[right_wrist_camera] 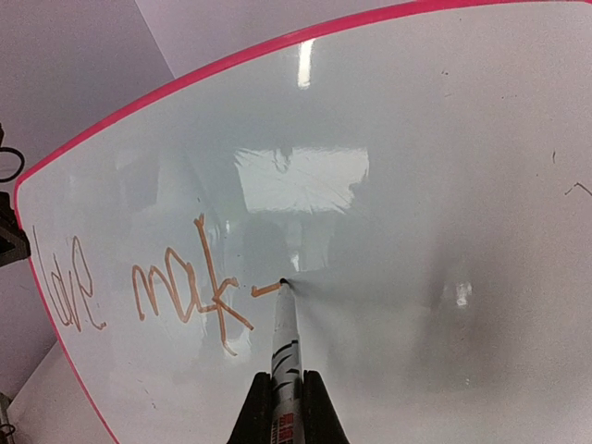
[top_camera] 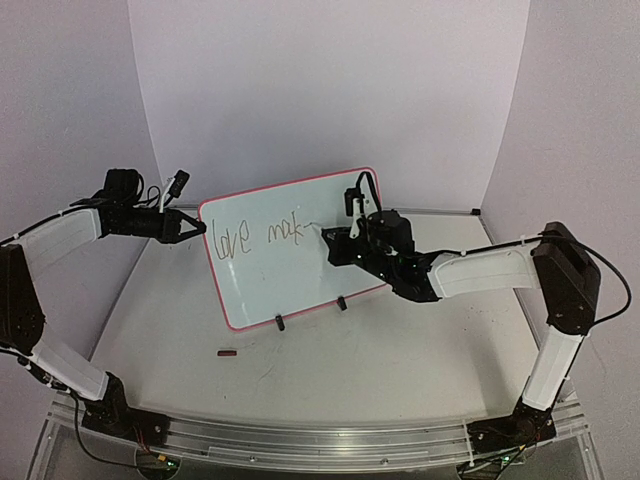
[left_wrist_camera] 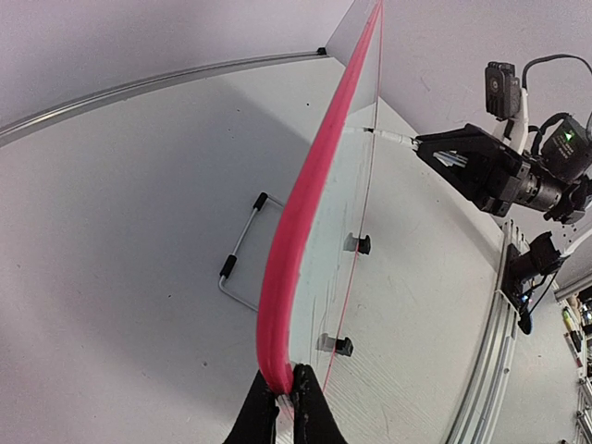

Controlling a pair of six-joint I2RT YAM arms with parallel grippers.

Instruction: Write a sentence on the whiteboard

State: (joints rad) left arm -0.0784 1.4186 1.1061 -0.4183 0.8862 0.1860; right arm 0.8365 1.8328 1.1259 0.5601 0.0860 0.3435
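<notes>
black fingers of the right gripper (right_wrist_camera: 287, 387) are pressed in on the barrel of a marker (right_wrist_camera: 286, 338), pinching it so the pen juts out ahead of them. its tip touches the whiteboard (right_wrist_camera: 444, 166) at the end of a short, level stroke just right of the last finished letter.

from that tip the sentence (right_wrist_camera: 176, 296) runs away to the left in thin brownish strokes: "love" close to the board's left edge, then "mak", then the small dash under the pen. i'd read the dash as the start of the "e" in "makes".

so, by my judgement, the job is less than half done. one word is complete and the second is most of the way there. the end of "makes" and all of "life rich." are left, and the wide bare white below and to the right has room for a second line.

the board stands tilted near the middle of the table (top_camera: 400, 370), propped on its two clip feet (top_camera: 281, 322). at its left edge the left gripper (left_wrist_camera: 285, 400) is closed tight on the pink frame (left_wrist_camera: 298, 208), steadying it. a small dark piece (top_camera: 228, 352) lies on the table just in front of the board; i cannot tell what it is.
</notes>
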